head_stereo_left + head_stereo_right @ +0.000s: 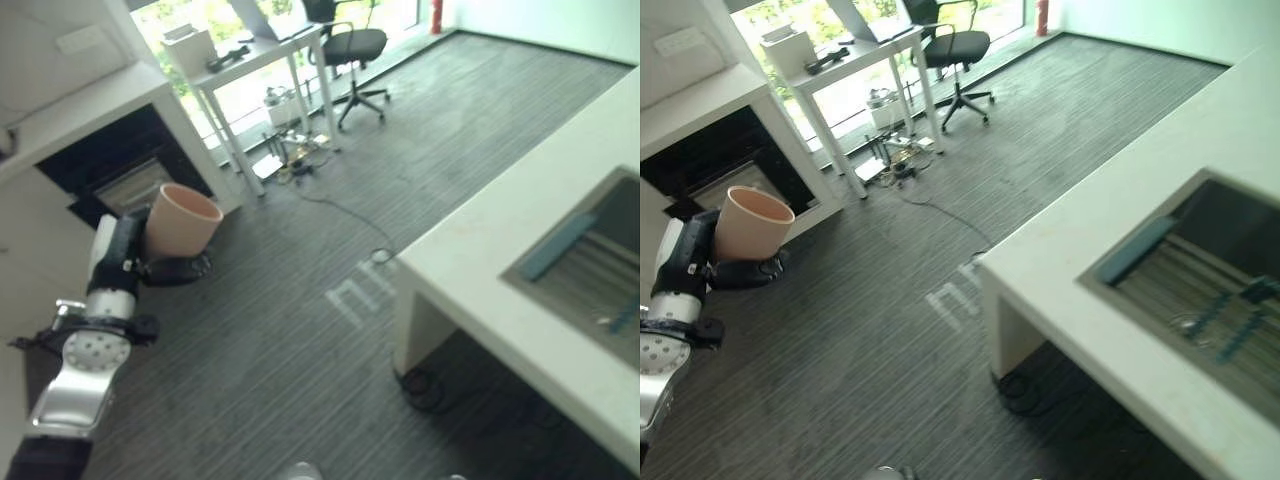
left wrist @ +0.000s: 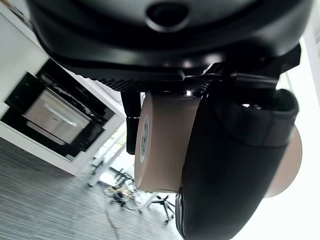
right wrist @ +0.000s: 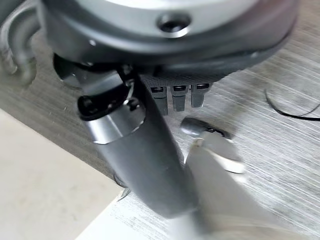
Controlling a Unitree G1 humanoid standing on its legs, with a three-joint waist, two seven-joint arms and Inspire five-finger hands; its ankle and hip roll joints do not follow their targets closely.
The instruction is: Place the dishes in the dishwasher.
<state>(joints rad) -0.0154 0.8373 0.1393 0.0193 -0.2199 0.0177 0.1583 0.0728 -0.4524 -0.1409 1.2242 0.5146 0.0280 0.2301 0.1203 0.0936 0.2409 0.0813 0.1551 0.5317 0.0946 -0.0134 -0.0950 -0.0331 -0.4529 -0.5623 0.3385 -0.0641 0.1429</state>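
While our left hand (image 1: 150,262) is raised over the dark carpet (image 1: 300,350) at the left of the head views, we hold a beige cup (image 1: 181,222) in it, the thumb and fingers curled round the cup's lower part and its open mouth tilted up and away from us. From the left wrist view we see the cup (image 2: 160,145) pressed between the dark thumb (image 2: 230,165) and the fingers behind it. Just beyond the cup stands the white cabinet (image 1: 80,110) with a dark recess holding the dishwasher (image 1: 135,185), whose pale front panel shows inside the opening. To our right runs a white counter (image 1: 480,270) with a sunken sink (image 1: 600,260); long items lie in the basin, too small for us to name. Farther off we see a white desk (image 1: 250,60) and a black office chair (image 1: 355,45) by the bright windows. Our right hand (image 3: 150,155) shows in its own wrist view above the carpet, its fingers spread nearly wide open.
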